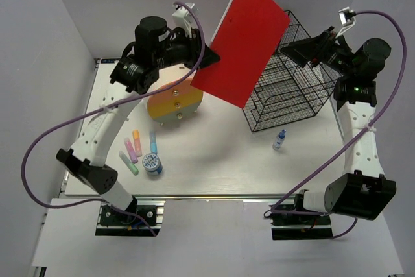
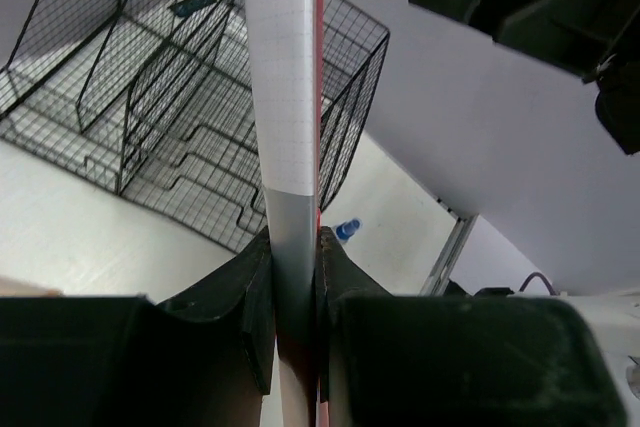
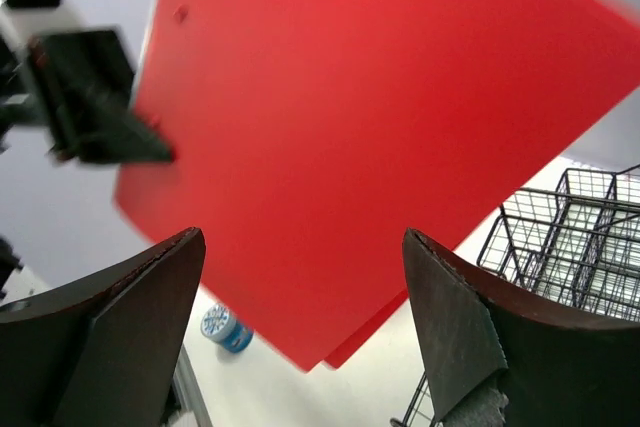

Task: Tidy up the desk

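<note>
One white bench (image 1: 214, 167) fills the middle of the top view, walled in white on three sides, with a metal rail along its near edge beside the two arm bases. One red folder (image 1: 241, 40) hangs tilted in the air above the far half of the bench, its lower corner over the space between the round box and the rack; the left wrist view shows it edge-on, with a pale sheet against the red. One black wire rack (image 1: 292, 89) of stacked trays stands at the far right of the bench. The left pincer (image 1: 211, 56) is clamped on the folder's left edge, a finger pressed on each face. The right pincer (image 3: 300, 237) hovers above the rack with its fingers wide apart and nothing between them, facing the folder's red side. One round cream-and-orange box (image 1: 174, 102) sits at the far left, partly hidden by the folder. Four highlighters (image 1: 137, 142), orange, pink, blue and green, lie near the left front, just beside one small round blue-and-white tub (image 1: 152, 163). One small blue-capped bottle (image 1: 279, 139) stands near the rack's front.
</note>
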### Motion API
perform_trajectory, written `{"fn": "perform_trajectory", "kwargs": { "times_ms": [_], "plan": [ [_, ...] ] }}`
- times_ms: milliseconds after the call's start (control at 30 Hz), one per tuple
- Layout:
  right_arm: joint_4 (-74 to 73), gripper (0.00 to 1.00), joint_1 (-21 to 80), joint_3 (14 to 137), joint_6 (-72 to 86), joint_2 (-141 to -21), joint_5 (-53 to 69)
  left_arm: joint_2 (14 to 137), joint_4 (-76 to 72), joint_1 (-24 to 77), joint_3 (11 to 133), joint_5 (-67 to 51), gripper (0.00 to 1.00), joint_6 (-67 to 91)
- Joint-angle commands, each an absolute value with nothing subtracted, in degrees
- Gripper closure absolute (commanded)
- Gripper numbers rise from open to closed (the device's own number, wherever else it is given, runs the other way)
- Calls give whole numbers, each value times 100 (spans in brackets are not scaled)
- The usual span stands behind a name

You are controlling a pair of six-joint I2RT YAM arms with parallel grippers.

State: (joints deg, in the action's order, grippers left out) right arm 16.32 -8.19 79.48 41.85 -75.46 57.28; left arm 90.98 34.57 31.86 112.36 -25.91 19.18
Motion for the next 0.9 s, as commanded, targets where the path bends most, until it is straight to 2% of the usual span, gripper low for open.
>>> {"fn": "perform_trajectory", "kwargs": {
  "times_ms": [0,400,733,867],
  "plan": [
    [2320,15,-888,7735,4289,-7304,6099,9184,2330,2945,11697,-3770,100,2118],
    [2109,17,-1090,7383,4017,-7189,6196,9554,633,2637,11522,-4562,100,2759],
    [3164,14,-1239,7163,4755,-7312,6170,9817,-544,2479,11461,-5273,100,3708],
    [4092,13,-1283,7049,5236,-7365,6266,9905,-809,2426,11373,-5554,100,4121]
  ]
}}
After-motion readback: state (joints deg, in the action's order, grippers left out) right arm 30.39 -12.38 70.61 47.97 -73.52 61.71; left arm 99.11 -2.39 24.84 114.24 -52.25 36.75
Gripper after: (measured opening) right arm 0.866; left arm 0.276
